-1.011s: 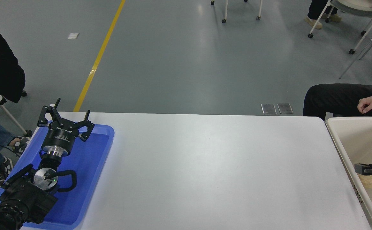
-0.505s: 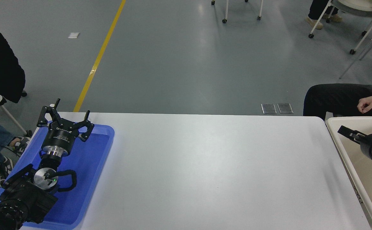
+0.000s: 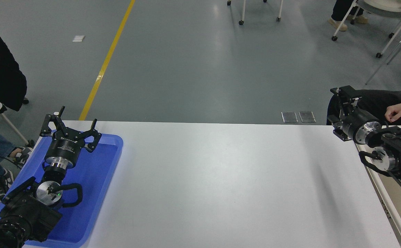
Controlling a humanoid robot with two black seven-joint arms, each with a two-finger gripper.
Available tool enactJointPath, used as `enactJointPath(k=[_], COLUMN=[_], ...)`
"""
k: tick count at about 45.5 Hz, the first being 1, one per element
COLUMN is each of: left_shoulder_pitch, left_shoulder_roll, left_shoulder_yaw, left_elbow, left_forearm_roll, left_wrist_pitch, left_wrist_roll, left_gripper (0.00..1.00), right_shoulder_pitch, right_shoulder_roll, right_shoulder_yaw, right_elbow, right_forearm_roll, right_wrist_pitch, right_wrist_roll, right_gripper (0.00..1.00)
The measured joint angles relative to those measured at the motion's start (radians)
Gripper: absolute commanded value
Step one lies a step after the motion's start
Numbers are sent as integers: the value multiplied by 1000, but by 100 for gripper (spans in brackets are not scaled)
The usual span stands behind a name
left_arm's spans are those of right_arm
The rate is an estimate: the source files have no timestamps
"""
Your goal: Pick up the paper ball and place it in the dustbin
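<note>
Right arm up and clear of the bin, nothing in its pincer that I can see.

At lower left the left gripper (image 3: 70,128) sits parked, splayed wide over the blue tray (image 3: 97,193). At right, the right gripper (image 3: 345,98), a second ago low inside the dustbin (image 3: 379,193), has swung up above the table's far corner; its gap I can't tell. The paper ball, glimpsed in the dustbin then, is hidden now, likely dropped.

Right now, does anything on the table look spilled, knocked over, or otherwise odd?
Nothing stands out. The white table shows no spill, the blue tray lies flat under the parked left gripper, and the right gripper hangs by the dustbin. No paper ball is visible.
</note>
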Motion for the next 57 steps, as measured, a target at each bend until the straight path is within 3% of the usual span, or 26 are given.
enactJointPath(k=[5, 16, 38, 57], left_shoulder_pitch=[0, -1, -1, 0], left_shoulder_roll=[0, -2, -2, -1], left_shoulder_yaw=[0, 0, 0, 0], left_elbow=[0, 0, 0, 0], left_forearm_roll=[0, 0, 0, 0], left_wrist_pitch=[0, 0, 0, 0], left_wrist_roll=[0, 0, 0, 0], left_gripper=[100, 100, 100, 100], right_shoulder_pitch=[-6, -54, -145, -160], right_shoulder_roll=[42, 120, 178, 165], right_shoulder_yaw=[23, 49, 111, 121], right_elbow=[6, -17, -206, -328], right_forearm_roll=[104, 201, 253, 263], right_wrist_pitch=[61, 197, 472, 578], right_wrist_roll=[0, 2, 2, 2], right_gripper=[100, 100, 100, 100])
